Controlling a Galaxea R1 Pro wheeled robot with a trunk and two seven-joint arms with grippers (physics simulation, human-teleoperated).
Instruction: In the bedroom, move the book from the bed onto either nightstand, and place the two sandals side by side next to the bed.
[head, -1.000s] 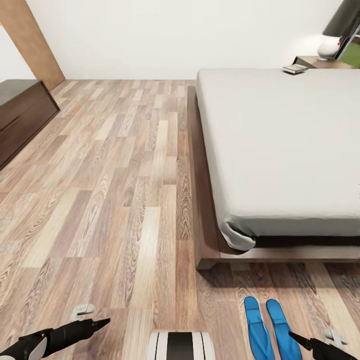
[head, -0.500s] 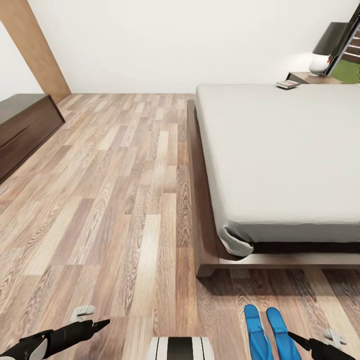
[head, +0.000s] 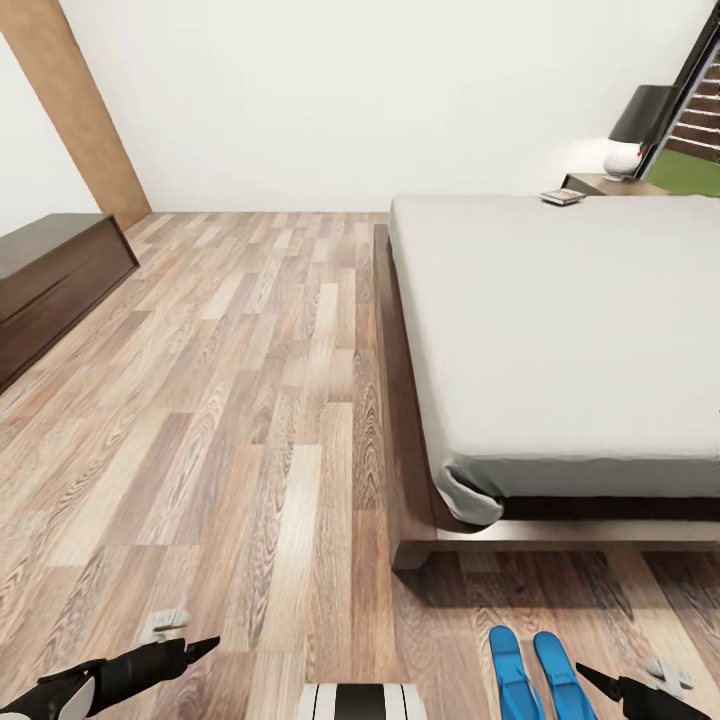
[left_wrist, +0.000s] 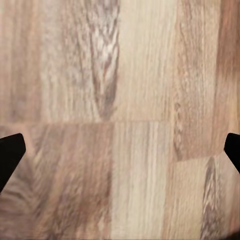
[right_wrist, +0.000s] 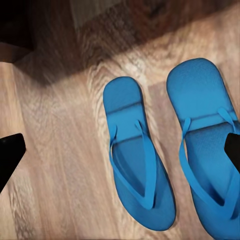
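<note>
The wood-plank floor (head: 250, 400) fills the left half of the head view and runs back to a white wall (head: 350, 100). The bed (head: 560, 340) takes the right half, its pale grey mattress bare on a dark wood frame, one corner of which stands near the lower middle. A long dark cabinet (head: 50, 285) sits at the left edge, with a brown door (head: 85, 110) behind it. Past the bed's far corner stands the nightstand (head: 605, 184), carrying a lamp (head: 630, 135); the book (head: 563, 197) lies on the mattress at its far edge. The two sandals (head: 535, 675) lie side by side on the floor just off the foot of the bed, heels toward it; the right wrist view shows them close and parallel (right_wrist: 140, 160). The left gripper (head: 185, 650) hangs over bare floor, fingers spread wide and empty. The right gripper (head: 600, 680) hovers above the sandals, likewise spread and holding nothing.
</note>
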